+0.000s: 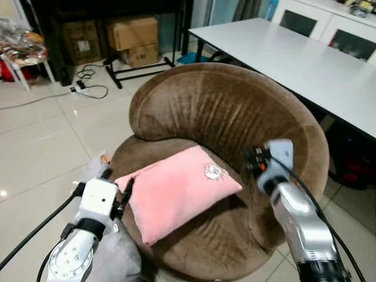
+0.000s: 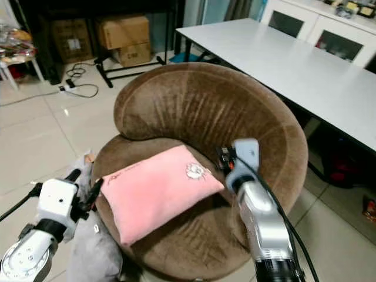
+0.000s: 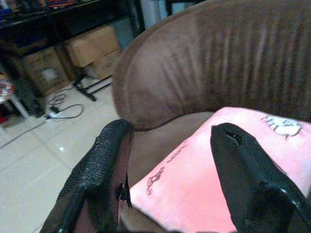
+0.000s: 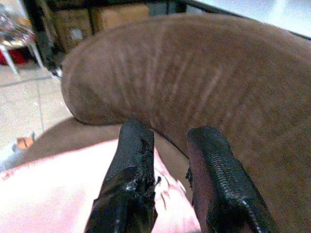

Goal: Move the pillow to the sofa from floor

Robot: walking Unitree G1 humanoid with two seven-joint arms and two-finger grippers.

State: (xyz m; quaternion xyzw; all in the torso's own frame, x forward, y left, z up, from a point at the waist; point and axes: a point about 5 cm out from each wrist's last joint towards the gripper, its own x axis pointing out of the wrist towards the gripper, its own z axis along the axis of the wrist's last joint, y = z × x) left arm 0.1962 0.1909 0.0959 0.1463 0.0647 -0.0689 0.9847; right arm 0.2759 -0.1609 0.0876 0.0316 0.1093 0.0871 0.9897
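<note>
A pink pillow (image 1: 176, 191) with a small white emblem lies flat on the seat of a round brown sofa chair (image 1: 226, 108). My left gripper (image 1: 117, 183) is at the pillow's left edge, open, its black fingers (image 3: 104, 160) standing apart over the pillow's corner with nothing between them. My right gripper (image 1: 255, 160) hovers at the pillow's right corner, close to the chair's backrest. In the right wrist view its two fingers (image 4: 133, 160) stand apart with only the pillow and the brown backrest (image 4: 204, 82) behind the gap, so it is open.
A long white table (image 1: 305, 59) stands to the right, close behind the chair. Cardboard boxes (image 1: 134, 36) and a black stand sit at the back, with a cable (image 1: 88, 88) on the tiled floor. Something grey (image 2: 94, 252) lies at the chair's front left.
</note>
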